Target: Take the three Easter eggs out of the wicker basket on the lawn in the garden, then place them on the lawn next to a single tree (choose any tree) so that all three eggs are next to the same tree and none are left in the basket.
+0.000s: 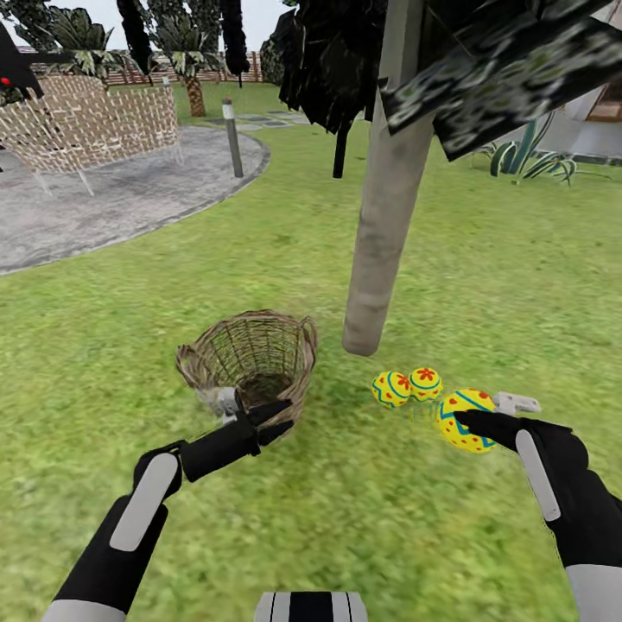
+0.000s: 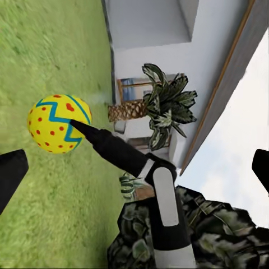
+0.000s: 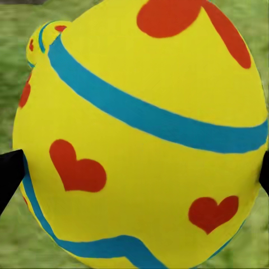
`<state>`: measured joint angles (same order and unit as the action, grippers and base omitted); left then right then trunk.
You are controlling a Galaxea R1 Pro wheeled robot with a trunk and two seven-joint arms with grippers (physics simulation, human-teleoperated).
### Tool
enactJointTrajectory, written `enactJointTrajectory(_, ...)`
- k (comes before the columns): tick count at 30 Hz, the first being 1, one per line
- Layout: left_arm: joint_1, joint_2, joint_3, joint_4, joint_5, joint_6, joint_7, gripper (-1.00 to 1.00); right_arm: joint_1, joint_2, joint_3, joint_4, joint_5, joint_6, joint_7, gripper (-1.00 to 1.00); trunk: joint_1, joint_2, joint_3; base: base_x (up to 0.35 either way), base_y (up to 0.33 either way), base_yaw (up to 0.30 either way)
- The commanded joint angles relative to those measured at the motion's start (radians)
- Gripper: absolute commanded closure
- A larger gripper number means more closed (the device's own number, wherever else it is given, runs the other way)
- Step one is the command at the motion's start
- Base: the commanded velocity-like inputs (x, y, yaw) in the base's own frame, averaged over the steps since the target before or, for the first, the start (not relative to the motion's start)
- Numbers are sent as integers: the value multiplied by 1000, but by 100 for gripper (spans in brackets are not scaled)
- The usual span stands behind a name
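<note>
Right tool (image 1: 473, 421) grips a heart-painted egg (image 1: 464, 419) just beside two eggs (image 1: 408, 386) near the tree trunk (image 1: 383, 207); left tool (image 1: 259, 421), spread, hovers at the wicker basket (image 1: 250, 354).

Open lawn (image 1: 484, 285) right of the tree trunk (image 1: 380, 233); wicker basket (image 1: 250, 358) and two eggs (image 1: 408, 385) crowding its base.

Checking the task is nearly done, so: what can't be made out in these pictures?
- Basket floor, head view: hidden by its near wall and the left gripper.
- Whether the third egg touches the grass: right gripper covers it.
- Two eggs by the tree, right wrist view: mostly blocked by the held egg.
</note>
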<state>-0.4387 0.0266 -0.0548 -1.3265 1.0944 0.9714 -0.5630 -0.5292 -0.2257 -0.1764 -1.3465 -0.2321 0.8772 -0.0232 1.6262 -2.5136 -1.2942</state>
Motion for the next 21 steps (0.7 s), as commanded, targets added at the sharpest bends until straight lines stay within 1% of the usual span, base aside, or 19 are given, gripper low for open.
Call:
enactJointTrajectory(1,0,-5,-33,0,0,-1,0,-100,0,1,1,1,3,0,-17,100,0,0,1,297,-158,-290)
enactJointTrajectory(2,0,-15,-45,0,0,-2,1,-100,0,1,1,1,12,-1,-25,100,0,0,1,298,-158,-289)
enactJointTrajectory(3,0,-32,-56,3,-1,-5,2,-100,0,2,2,1,88,-1,-40,100,0,0,2,299,-158,-290)
enactJointTrajectory(5,0,-35,-58,8,-2,-7,2,-100,0,4,2,8,161,-6,-43,100,0,0,3,272,-143,-290)
enactJointTrajectory(6,0,-35,-61,7,-2,-8,2,-100,0,4,2,38,188,-33,-44,100,0,0,3,100,-53,-290)
enactJointTrajectory(7,0,-36,-69,5,-2,-15,2,-100,0,5,2,65,202,-64,-45,100,0,0,3,51,-27,-290)
enactJointTrajectory(8,0,-35,-90,3,-2,-29,1,-100,0,5,3,96,211,-102,-47,100,0,0,3,21,-11,-290)
enactJointTrajectory(10,0,-35,-112,2,-3,-53,0,-100,0,5,4,143,218,-155,-53,100,0,0,4,10,1,-287)
enactJointTrajectory(12,0,-36,-118,3,-11,-60,0,-100,0,5,7,156,225,-183,-69,100,0,0,4,136,-88,-273)
enactJointTrajectory(14,0,-37,-120,3,-34,-63,0,-100,0,6,9,159,244,-211,-107,100,0,0,4,237,-174,-265)
enactJointTrajectory(16,0,-52,-120,5,-42,-63,0,-100,0,5,9,159,248,-246,-127,100,0,0,4,261,-197,-251)
enactJointTrajectory(18,0,-61,-126,6,-43,-63,1,-100,0,5,10,159,249,-254,-131,100,0,0,4,267,-209,-196)
enactJointTrajectory(19,0,-62,-163,6,-44,-65,1,-100,0,5,10,159,249,-276,-130,100,0,0,4,274,-213,-56)
enactJointTrajectory(20,0,-62,-186,5,-45,-75,1,-100,0,5,11,159,249,-311,-130,100,0,0,4,279,-213,-28)
enactJointTrajectory(21,0,-62,-206,3,-45,-102,2,-100,0,5,10,159,249,-371,-130,100,0,0,4,283,-212,-12)
